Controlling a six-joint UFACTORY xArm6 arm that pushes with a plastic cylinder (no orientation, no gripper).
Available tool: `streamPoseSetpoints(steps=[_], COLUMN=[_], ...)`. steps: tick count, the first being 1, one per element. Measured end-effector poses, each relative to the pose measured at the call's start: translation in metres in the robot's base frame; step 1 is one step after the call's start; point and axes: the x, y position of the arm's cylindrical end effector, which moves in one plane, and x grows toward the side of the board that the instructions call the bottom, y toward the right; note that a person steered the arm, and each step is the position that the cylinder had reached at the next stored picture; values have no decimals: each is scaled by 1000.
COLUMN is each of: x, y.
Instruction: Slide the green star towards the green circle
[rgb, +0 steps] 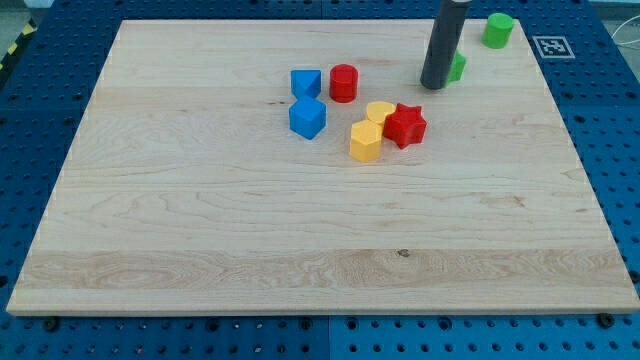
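The green circle (498, 30) is a short green cylinder near the view's top right corner of the wooden board (200, 230). The green star (457, 68) lies below and to the left of it, mostly hidden behind my rod; only its right edge shows. My tip (435, 86) rests on the board right at the star's left side, seemingly touching it. The star and the circle are apart, with a short gap of bare wood between them.
A cluster sits mid-board: a blue block (305, 83), a blue cube (308, 118), a red cylinder (343, 82), a yellow heart (379, 112), a yellow hexagon (365, 141), a red star (405, 125). A marker tag (553, 46) lies at the top right edge.
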Motion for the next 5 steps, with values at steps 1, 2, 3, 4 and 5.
streamPoseSetpoints(steps=[1, 2, 3, 4, 5], x=[-13, -27, -36, -44, -47], y=[1, 1, 6, 7, 1])
